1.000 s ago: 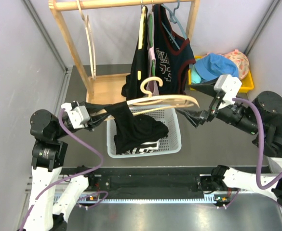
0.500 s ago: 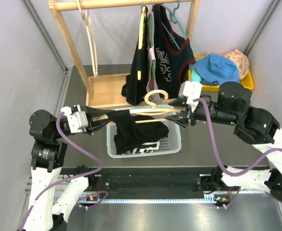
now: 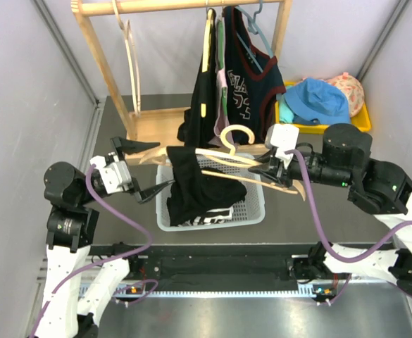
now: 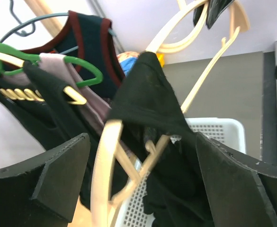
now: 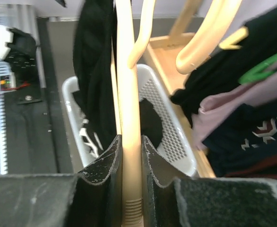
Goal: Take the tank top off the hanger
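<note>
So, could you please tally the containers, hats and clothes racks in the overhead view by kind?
Baskets: 1 (white basket)
Bins: 1 (yellow bin)
Hats: 2 (blue cap, floral hat)
Racks: 1 (wooden rack)
Total: 5

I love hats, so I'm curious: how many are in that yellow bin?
2: a blue cap and a patterned hat beside it, toward the far right corner of the yellow bin. Others may be hidden underneath.

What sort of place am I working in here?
Probably a walled test cell staged as a closet or laundry corner: a wooden clothes rack with hung garments, a white laundry basket below it, and a yellow bin of caps.
</note>
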Motion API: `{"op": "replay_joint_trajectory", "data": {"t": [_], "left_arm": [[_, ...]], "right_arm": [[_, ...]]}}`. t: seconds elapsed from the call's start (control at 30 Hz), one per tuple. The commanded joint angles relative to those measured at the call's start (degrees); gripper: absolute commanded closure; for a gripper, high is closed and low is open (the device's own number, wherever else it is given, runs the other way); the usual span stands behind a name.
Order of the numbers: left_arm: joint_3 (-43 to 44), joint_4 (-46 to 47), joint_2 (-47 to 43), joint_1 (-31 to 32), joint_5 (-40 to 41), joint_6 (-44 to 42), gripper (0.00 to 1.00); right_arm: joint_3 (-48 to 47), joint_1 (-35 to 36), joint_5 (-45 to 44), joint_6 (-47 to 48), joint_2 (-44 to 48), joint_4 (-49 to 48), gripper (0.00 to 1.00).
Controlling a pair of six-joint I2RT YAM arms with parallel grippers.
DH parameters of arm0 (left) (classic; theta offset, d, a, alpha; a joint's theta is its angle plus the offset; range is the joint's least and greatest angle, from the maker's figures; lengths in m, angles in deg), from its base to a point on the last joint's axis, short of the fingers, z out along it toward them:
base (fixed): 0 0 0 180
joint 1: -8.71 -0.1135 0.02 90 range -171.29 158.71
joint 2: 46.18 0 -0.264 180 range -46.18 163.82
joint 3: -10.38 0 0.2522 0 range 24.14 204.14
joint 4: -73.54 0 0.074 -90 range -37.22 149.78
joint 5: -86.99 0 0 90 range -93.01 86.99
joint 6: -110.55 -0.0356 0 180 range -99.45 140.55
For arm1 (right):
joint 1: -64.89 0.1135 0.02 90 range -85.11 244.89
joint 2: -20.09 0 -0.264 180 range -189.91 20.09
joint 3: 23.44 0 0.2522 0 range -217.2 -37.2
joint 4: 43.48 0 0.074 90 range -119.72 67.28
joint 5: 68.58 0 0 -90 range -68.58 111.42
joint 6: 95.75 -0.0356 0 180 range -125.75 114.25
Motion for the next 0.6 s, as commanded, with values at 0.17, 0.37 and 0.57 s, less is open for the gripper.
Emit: {"op": "replay_joint_trajectory", "data": {"t": [0.17, 0.37, 0.57], "left_arm": [[1.0, 2.7, -1.2, -0.1, 4.1, 1.7, 0.01], [-7.3, 6.7, -6.2, -0.1, 6.5, 17.2, 0.01], [-14.6, 11.7, -9.2, -0.1, 4.0, 24.1, 0.01]], "right_arm": [[0.2, 0.0, -7.6, -0.4, 4.3, -1.4, 1.0], [2.1, -0.1, -10.6, -1.5, 4.8, -5.0, 1.0], [3.3, 0.0, -8.9, -4.1, 2.8, -11.2, 1.0]]}}
